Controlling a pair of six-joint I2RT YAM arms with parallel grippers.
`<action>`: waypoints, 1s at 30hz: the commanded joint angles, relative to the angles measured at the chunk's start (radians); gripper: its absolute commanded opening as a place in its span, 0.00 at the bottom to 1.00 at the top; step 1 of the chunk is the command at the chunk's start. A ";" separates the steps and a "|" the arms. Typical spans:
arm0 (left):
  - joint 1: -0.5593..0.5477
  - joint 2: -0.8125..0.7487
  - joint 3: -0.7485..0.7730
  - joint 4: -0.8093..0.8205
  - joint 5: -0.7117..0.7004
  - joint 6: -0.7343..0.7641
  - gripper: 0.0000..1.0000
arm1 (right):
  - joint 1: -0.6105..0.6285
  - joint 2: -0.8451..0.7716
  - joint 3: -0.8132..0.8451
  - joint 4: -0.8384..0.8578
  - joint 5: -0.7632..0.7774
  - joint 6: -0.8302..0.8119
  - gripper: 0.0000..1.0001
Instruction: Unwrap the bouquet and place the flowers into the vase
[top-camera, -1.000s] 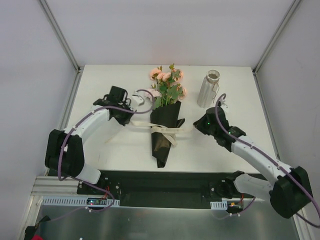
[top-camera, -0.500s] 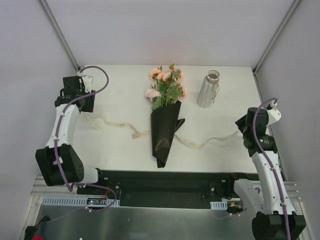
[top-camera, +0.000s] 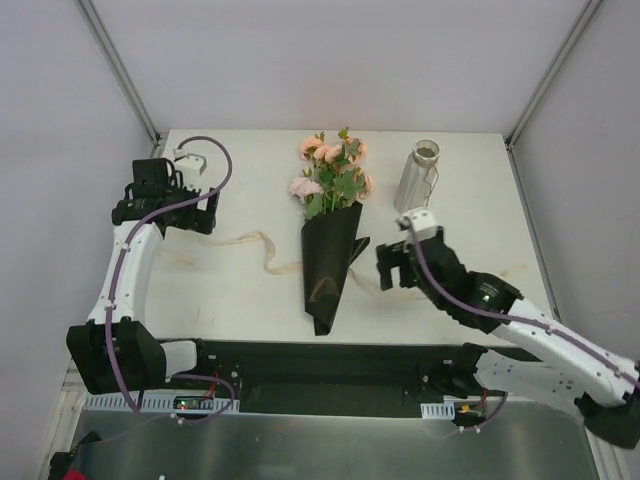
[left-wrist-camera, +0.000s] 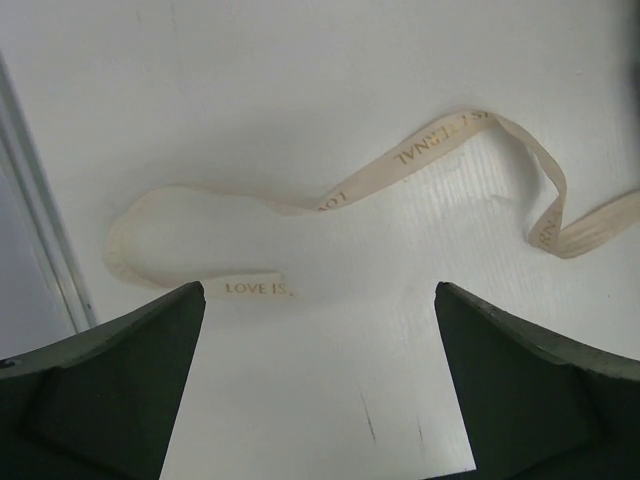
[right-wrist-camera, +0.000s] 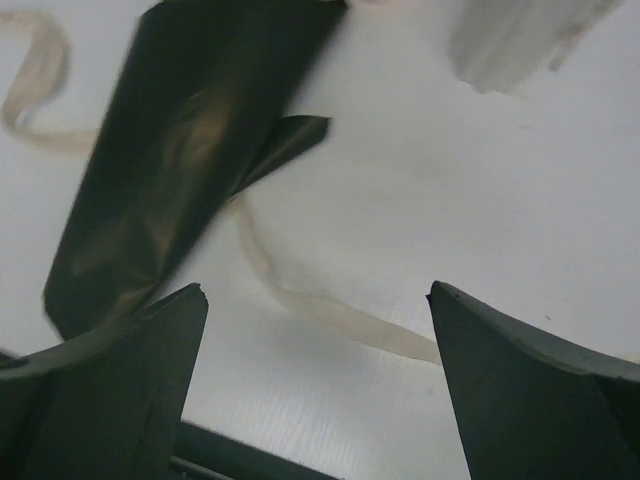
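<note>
While both gape empty, we log left gripper (left-wrist-camera: 318, 292), right gripper (right-wrist-camera: 317, 292) | one black-paper peach-rose bouquet (top-camera: 330, 245) | one pale ribbed vase (top-camera: 412, 185), its two o'clock | one loose cream ribbon (left-wrist-camera: 400, 160).

Bright, even light, faint shadows — sheen on the blurred bouquet (right-wrist-camera: 190, 130).

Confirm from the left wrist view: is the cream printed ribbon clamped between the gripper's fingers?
No: the cream printed ribbon lies loose on the white table, beyond the left gripper, whose jaws stand wide apart.
</note>
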 joint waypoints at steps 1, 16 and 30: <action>-0.044 0.051 -0.073 -0.047 0.012 0.023 0.99 | 0.369 0.158 0.115 -0.021 0.156 -0.199 0.96; -0.052 0.062 -0.138 -0.054 0.000 0.005 0.99 | 0.643 0.784 0.357 0.078 0.062 -0.404 0.96; -0.052 0.017 -0.121 -0.083 0.014 -0.010 0.99 | 0.666 0.979 0.332 0.210 0.290 -0.484 0.96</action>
